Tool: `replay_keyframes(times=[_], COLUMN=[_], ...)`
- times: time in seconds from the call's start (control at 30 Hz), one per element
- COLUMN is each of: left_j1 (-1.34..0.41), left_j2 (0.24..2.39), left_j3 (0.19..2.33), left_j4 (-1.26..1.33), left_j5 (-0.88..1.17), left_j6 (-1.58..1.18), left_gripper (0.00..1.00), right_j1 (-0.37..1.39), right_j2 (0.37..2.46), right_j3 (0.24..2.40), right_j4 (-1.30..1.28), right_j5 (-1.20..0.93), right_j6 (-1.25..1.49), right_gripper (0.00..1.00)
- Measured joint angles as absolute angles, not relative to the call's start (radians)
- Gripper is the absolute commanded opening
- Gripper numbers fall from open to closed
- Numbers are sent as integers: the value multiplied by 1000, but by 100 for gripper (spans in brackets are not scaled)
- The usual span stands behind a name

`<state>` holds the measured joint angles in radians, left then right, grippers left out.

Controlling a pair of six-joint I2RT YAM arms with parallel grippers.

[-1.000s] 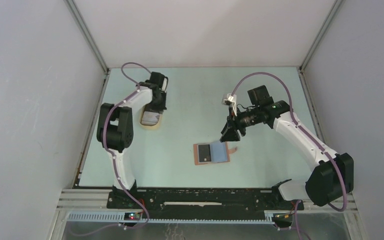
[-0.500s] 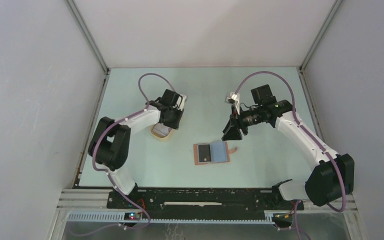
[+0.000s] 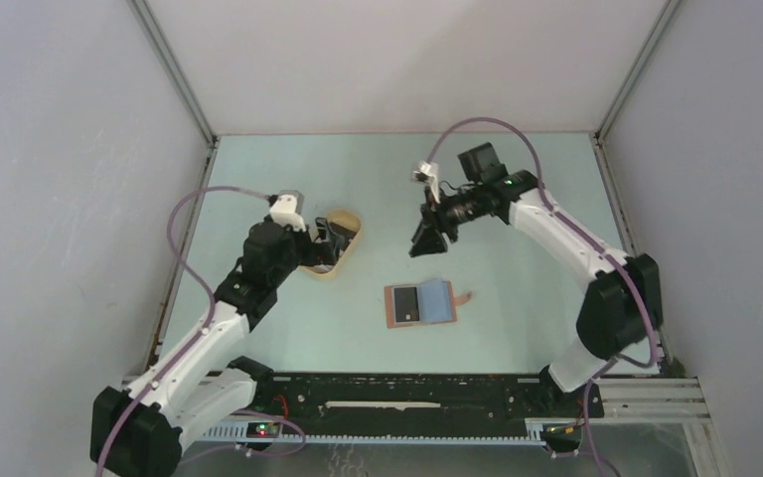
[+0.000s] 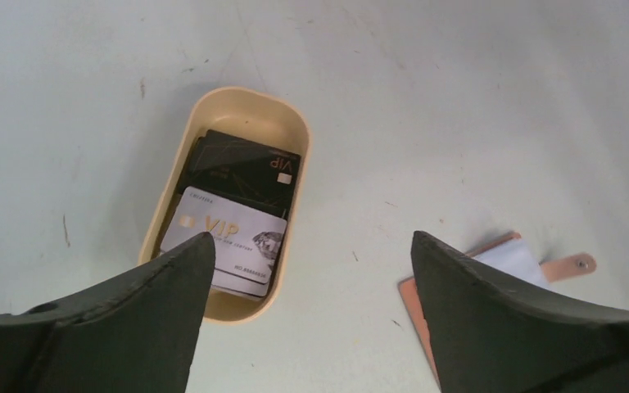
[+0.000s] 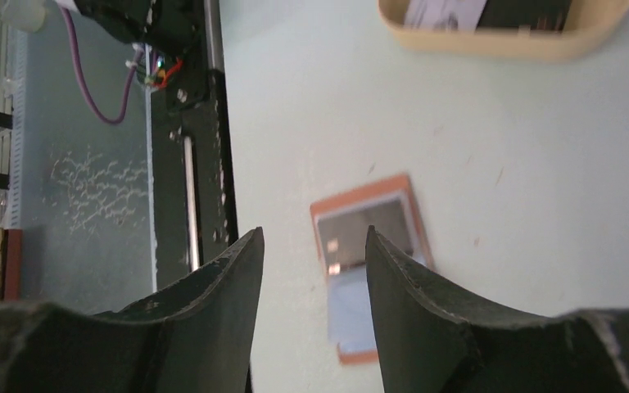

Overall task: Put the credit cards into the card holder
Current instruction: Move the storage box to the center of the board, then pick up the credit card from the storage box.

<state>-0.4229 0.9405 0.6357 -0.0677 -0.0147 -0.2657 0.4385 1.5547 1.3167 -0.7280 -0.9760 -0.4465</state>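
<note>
Two hands are in view, and neither one holds anything. The left hand [image 4: 309,250] has its fingers [image 4: 172,303] spread wide apart, with part of the tray and bare desk [image 4: 459,98] showing between the tips. In the top view this left hand [image 3: 326,241] sits left of centre, over the lower end of a tan oval tray [image 3: 352,221].

In the left wrist view the tray [image 4: 305,151] fills the upper middle of the frame, and its lower left corner is hidden behind one finger. Two credit cards lie in it. A black card [image 4: 246,168] lies toward the upper end. A pale card [image 4: 229,241] marked VIP lies toward the lower end, overlapping the black one's edge.

The right hand [image 3: 424,241] is above centre in the top view, raised off the desk, apart from everything. Its fingers [image 5: 213,303] are parted with a moderate gap between them.

Through that gap and just past it in the right wrist view lies the card holder [image 5: 373,303], blurred, open flat on the desk. A dark card [image 5: 368,231] sits in its upper half, with a pale blue pocket below.

In the top view the card holder [image 3: 439,302] lies at the middle of the frame, well apart from the tray. The dark card [image 3: 406,304] is on its left half, and a small snap tab [image 3: 464,296] sticks out at its right edge. The left wrist view shows only a corner of the card holder [image 4: 500,252] at lower right, beside the tab [image 4: 572,264].
</note>
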Motion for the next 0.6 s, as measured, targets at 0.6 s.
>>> replay_keyframes(times=[0.6], left_j1=[-184], left_j2=[959], left_j3=[467], left_j4=[96], left_j5=[48], left_j6=[-533], left_gripper=[87], right_j1=[674], right_j2=[2489], right_j3=[2488], right_j4=[-766], right_j5=[-729], right_j6=[-146], right_gripper=[64])
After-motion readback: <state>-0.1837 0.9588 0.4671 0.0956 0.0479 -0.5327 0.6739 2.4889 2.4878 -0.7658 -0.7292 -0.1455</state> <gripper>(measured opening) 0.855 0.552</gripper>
